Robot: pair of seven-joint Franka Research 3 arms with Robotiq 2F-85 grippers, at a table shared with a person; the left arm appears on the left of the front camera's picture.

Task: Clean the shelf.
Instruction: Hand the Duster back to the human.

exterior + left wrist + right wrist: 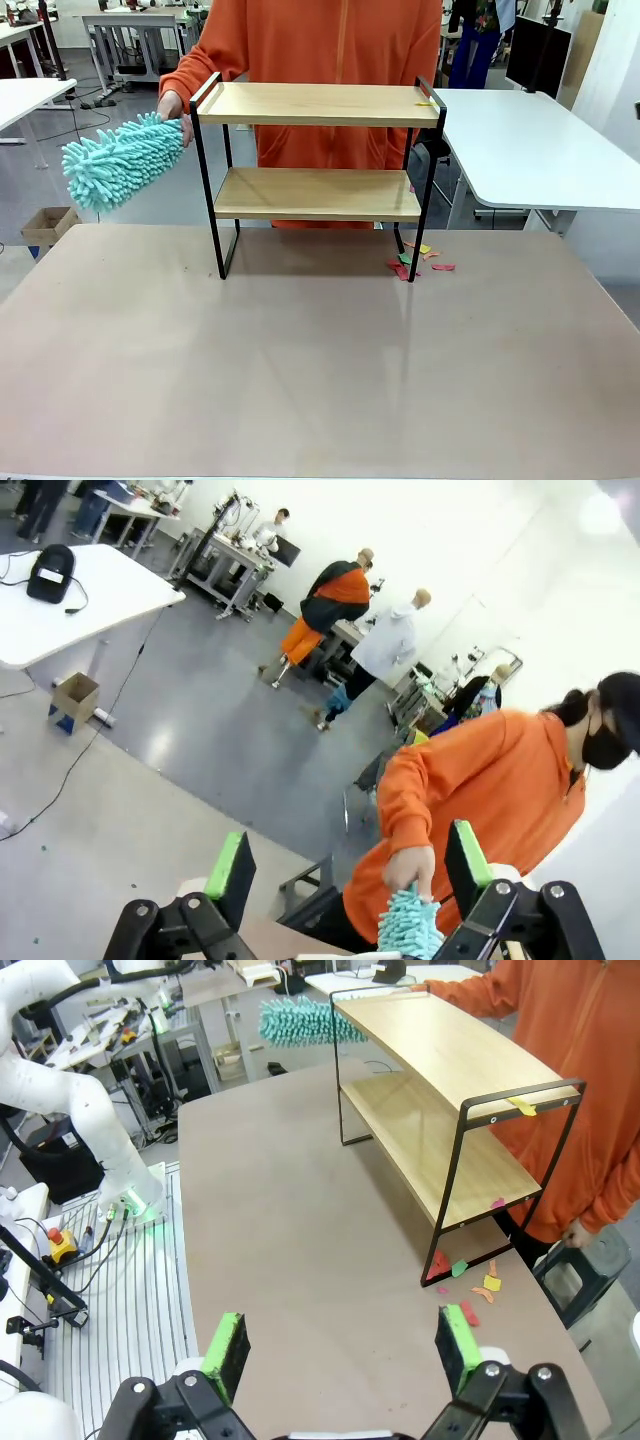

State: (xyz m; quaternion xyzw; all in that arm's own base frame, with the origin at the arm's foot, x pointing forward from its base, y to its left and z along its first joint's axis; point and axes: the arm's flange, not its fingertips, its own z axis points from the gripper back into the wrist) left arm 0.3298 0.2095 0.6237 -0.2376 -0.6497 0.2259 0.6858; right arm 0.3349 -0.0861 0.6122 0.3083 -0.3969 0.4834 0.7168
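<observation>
One shelf (318,150) — one duster (122,158)

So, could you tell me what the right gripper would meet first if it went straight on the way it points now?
Most likely the bare table. The right gripper, jaws open, looks down at its brown top, short of the shelf and the paper scraps by its leg. Depth is hard to judge.
</observation>
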